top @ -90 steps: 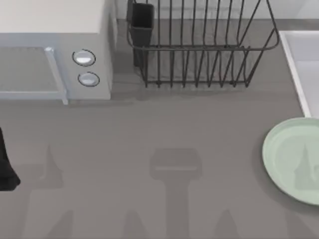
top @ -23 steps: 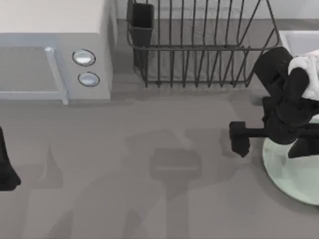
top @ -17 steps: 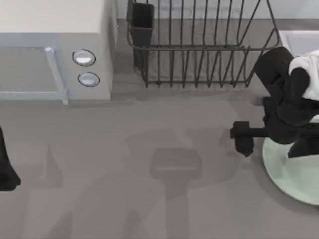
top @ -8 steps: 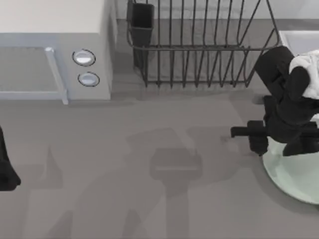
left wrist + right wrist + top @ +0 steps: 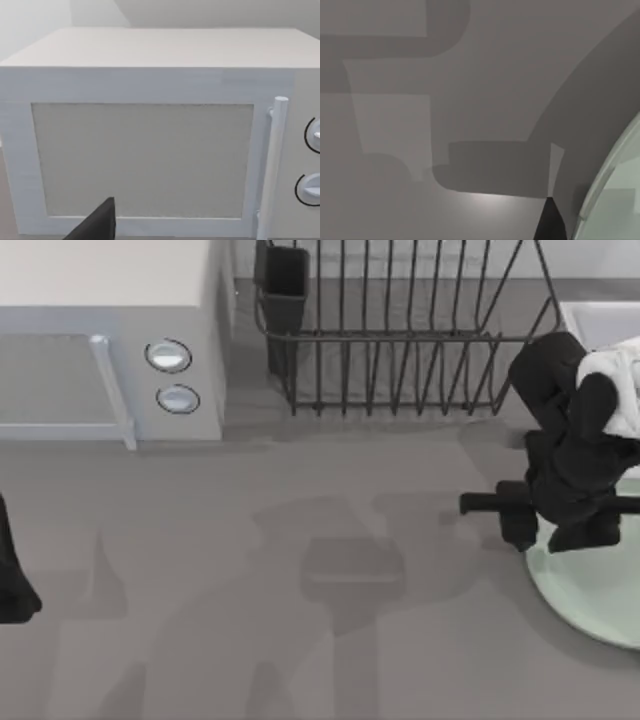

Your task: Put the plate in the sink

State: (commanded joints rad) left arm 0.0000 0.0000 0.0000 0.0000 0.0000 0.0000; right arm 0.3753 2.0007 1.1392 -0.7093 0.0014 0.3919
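While the plate (image 5: pixel 590 590) lies flat on the counter (image 5: pixel 300 540) at its right edge, near the front corner, the right gripper (image 5: pixel 545 525) hangs low over the plate's left rim — right at the lip. From the right wrist view, one dark fingertip (image 5: pixel 551 220) sits just beside the pale green rim (image 5: pixel 600 190), on the counter side of it; whether the fingers have closed on that rim, I cannot tell. Nothing is lifted: the plate looks fully on the surface.

So by my reckoning the task is at the reach-and-grasp step. What's left is nearly all of it — a secure hold on the rim, the lift, the carry toward the back right corner, and the release into the sink (image 5: pixel 600 325), whose pale raised rim peeks out beyond the arm, just right of the dish rack (image 5: pixel 400 340).

Over on the other side, the left arm sits parked at the counter's left edge, its gripper (image 5: pixel 12 575) facing the microwave (image 5: pixel 150 135) in the back left corner.

Writing? None to read — the microwave's two knobs (image 5: pixel 170 375) and door are plain, with no brand or label visible.
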